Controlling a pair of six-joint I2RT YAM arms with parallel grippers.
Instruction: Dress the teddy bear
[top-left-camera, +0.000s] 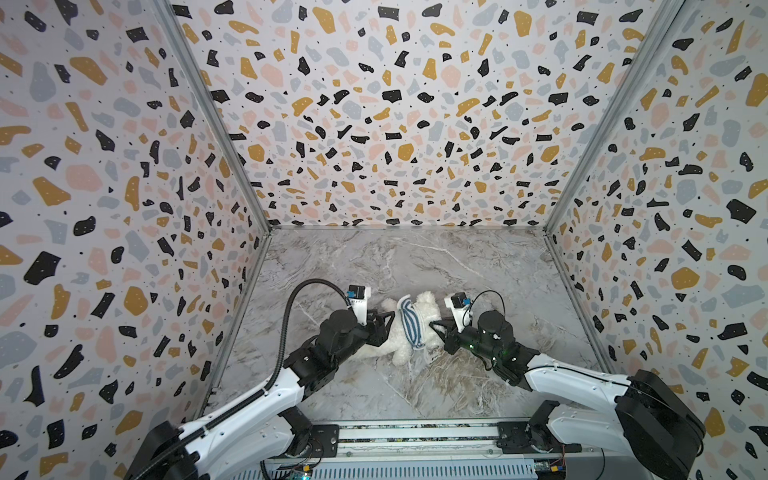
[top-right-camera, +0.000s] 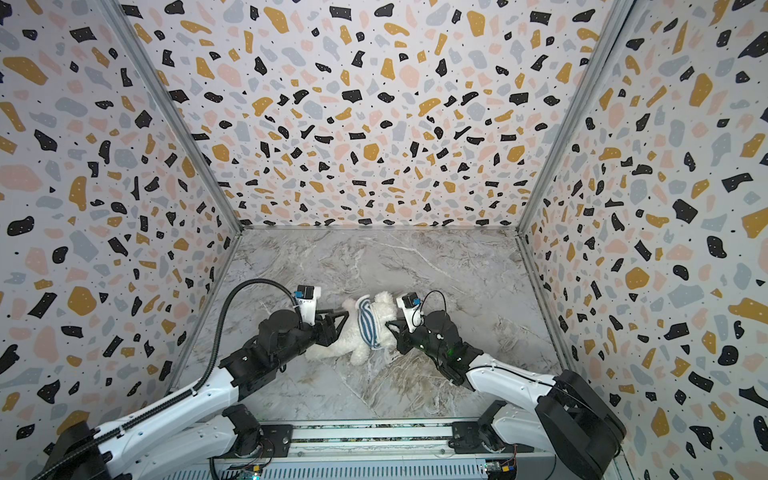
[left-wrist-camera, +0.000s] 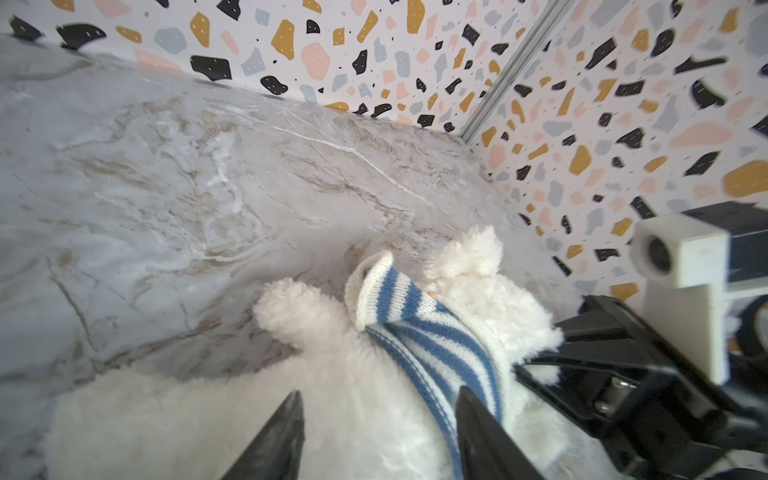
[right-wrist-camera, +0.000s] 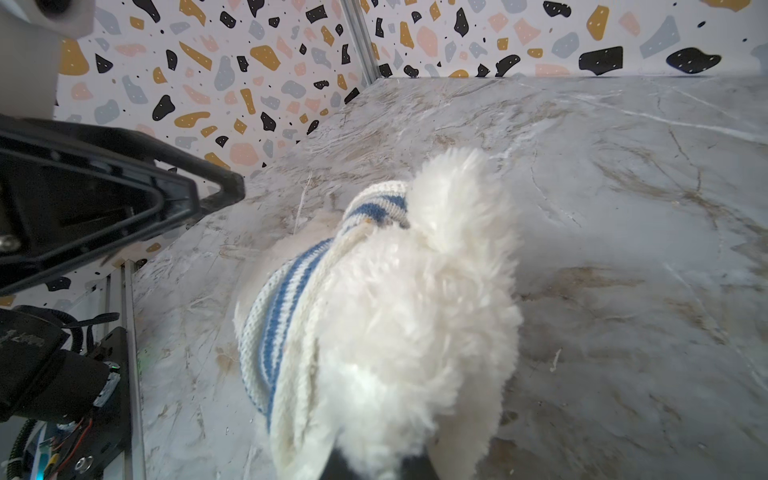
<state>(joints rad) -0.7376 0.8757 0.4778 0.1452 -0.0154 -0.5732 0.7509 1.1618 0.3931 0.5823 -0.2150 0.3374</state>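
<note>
Terrazzo-patterned walls (top-left-camera: 395, 104) are seen enclosing a grey marble tabletop (top-left-camera: 415, 257) on three sides. The teddy bear (top-left-camera: 426, 305) is laid on the tabletop in the near middle, between the two arms. The left arm (top-left-camera: 257, 395) and right arm (top-left-camera: 573, 382) are stretched low from the front rail (top-left-camera: 415, 436) and angled inward toward each other. The bear is shown lying flat, head toward the right arm. A blue-and-white striped shirt (top-left-camera: 409, 324) is bunched in a band around its upper body, just below the head. The left gripper (left-wrist-camera: 376, 401) is held with its jaws apart, straddling the bear's body at the shirt's hem. The right gripper (right-wrist-camera: 370, 467) is closed together, its tips buried in the fur at the bear's head. Whether fur or knit is pinched cannot be told.
</note>
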